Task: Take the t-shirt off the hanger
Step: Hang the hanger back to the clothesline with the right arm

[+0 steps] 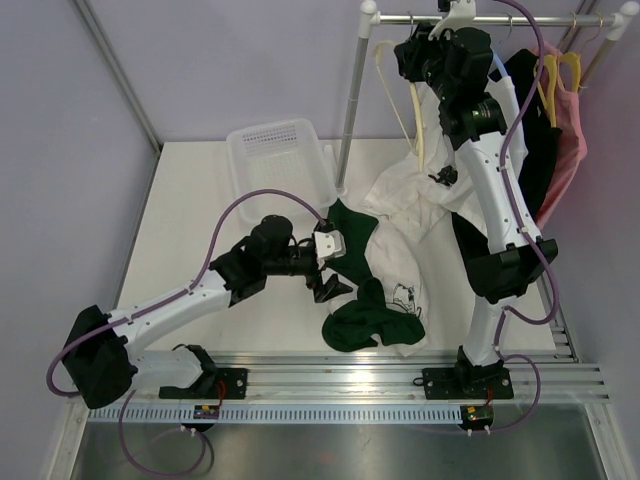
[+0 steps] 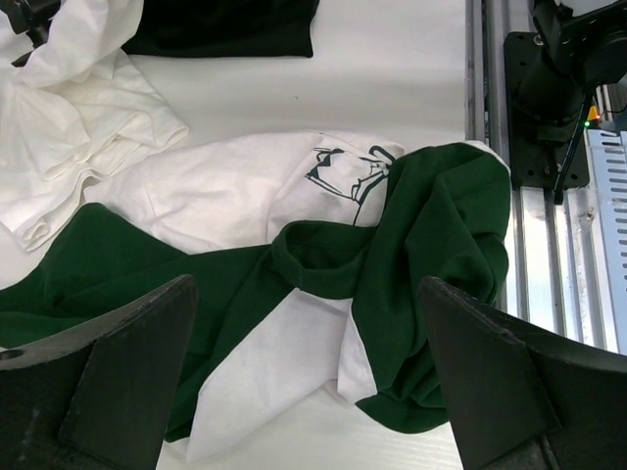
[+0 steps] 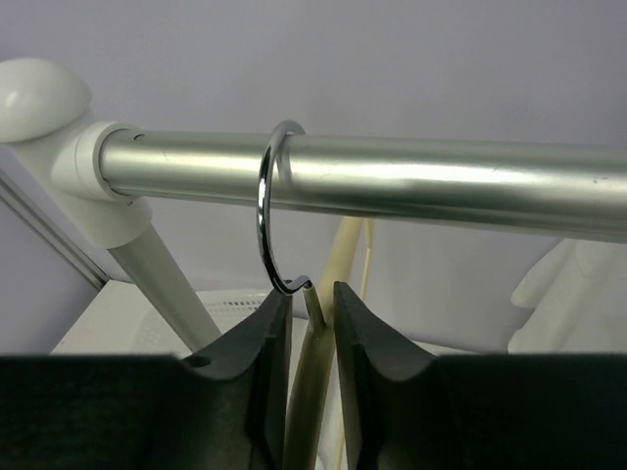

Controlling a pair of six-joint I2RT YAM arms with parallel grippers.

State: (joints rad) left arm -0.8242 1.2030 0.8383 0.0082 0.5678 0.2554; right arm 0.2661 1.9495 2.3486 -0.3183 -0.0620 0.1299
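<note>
Green and white, the t-shirt (image 1: 375,320) lies crumpled on the bench (image 1: 190,220) near its front edge, off the hanger. A dark line drawing shows on a white panel in the left wrist view, with the green folds wrapped around it. The left gripper (image 1: 330,285) hangs well above the shirt's left side. Its jaws are spread wide and there is nothing between them; from the wrist camera both fingers (image 2: 118,372) frame the cloth below without touching it.

A heap of white cloth (image 1: 410,195) sits just behind the shirt, at the foot of the rack. A clear plastic basket (image 1: 275,150) stands further back on the left.

The right arm reaches up to the metal rail (image 1: 500,18). There the right gripper (image 3: 313,304) straddles the neck of a bare cream hanger (image 3: 312,392), just under the chrome hook (image 3: 265,206) that loops over the rail. The jaws are only narrowly parted. Thin gaps show on both sides of the neck, so they do not appear to clamp it.

A black garment (image 1: 535,150) and a pink one (image 1: 570,150) hang further right along the rail.
</note>
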